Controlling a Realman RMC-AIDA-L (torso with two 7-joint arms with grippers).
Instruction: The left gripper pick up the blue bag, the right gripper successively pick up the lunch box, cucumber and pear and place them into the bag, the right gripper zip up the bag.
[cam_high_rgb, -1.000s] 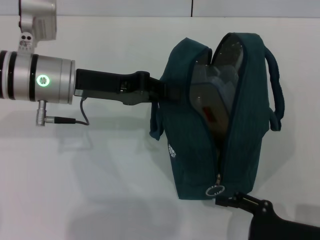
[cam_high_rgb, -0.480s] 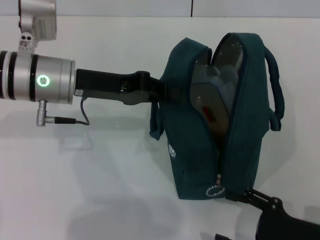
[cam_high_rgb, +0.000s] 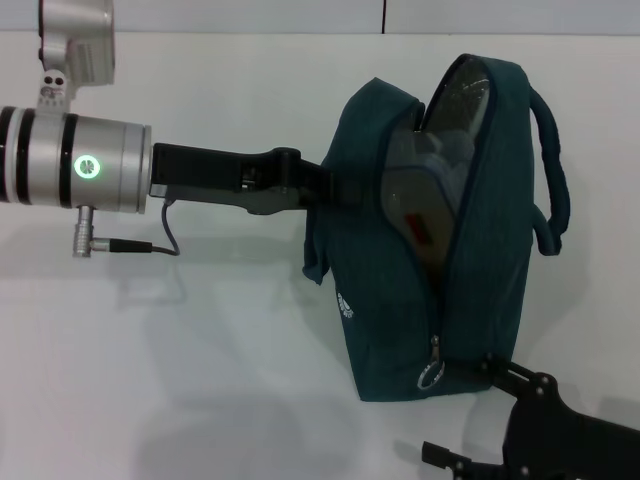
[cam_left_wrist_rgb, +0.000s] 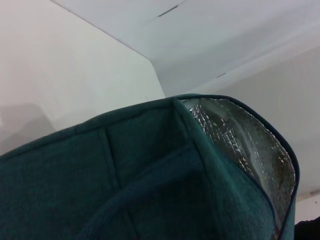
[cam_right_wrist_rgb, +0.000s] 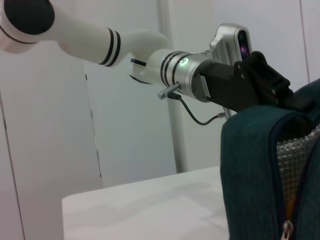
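The blue bag (cam_high_rgb: 385, 300) stands upright on the white table, its zipper open along the top and front. The clear lunch box (cam_high_rgb: 420, 205) with its red sticker shows inside against the silver lining. My left gripper (cam_high_rgb: 335, 186) is shut on the bag's upper left wall; it also shows in the right wrist view (cam_right_wrist_rgb: 299, 102). My right gripper (cam_high_rgb: 465, 410) is open at the bag's front bottom corner, its upper finger (cam_high_rgb: 505, 370) beside the ring zipper pull (cam_high_rgb: 430, 375). The cucumber is hidden. A yellow-orange strip (cam_right_wrist_rgb: 290, 205) shows in the bag's gap; I cannot tell whether it is the pear.
The white table (cam_high_rgb: 200, 380) spreads left and in front of the bag. The left arm's silver cylinder with the green light (cam_high_rgb: 85, 160) and its cable hang over the table's left part. A pale wall stands behind.
My right gripper has moved slightly toward the bag, close under the bag's front corner, and its lower finger has come into view. The bag has shifted slightly and the ring pull has turned.
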